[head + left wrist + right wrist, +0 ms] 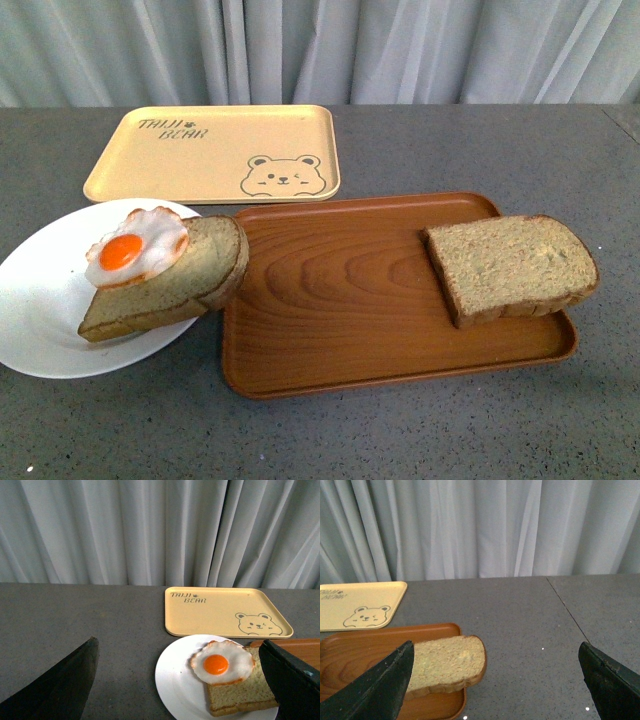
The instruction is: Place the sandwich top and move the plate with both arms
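Observation:
The sandwich top [512, 267] [447, 663], a plain speckled bread slice, lies on the right end of the brown wooden tray [340, 290], its rounded end hanging over the tray's rim. The white plate [45, 300] [175, 680] sits at the left, holding another bread slice [170, 285] topped with a fried egg [135, 245] [221, 662]. Neither arm shows in the front view. My left gripper [182, 690] hangs open above the plate. My right gripper [495, 687] is open too, with the sandwich top beside one of its fingers [375, 690].
A yellow bear-print tray [215, 152] [220, 611] [357, 605] lies at the back left. Grey tabletop [420, 440] surrounds the trays, with a seam [567, 612] on the right side. A pale curtain [320, 50] hangs behind the table.

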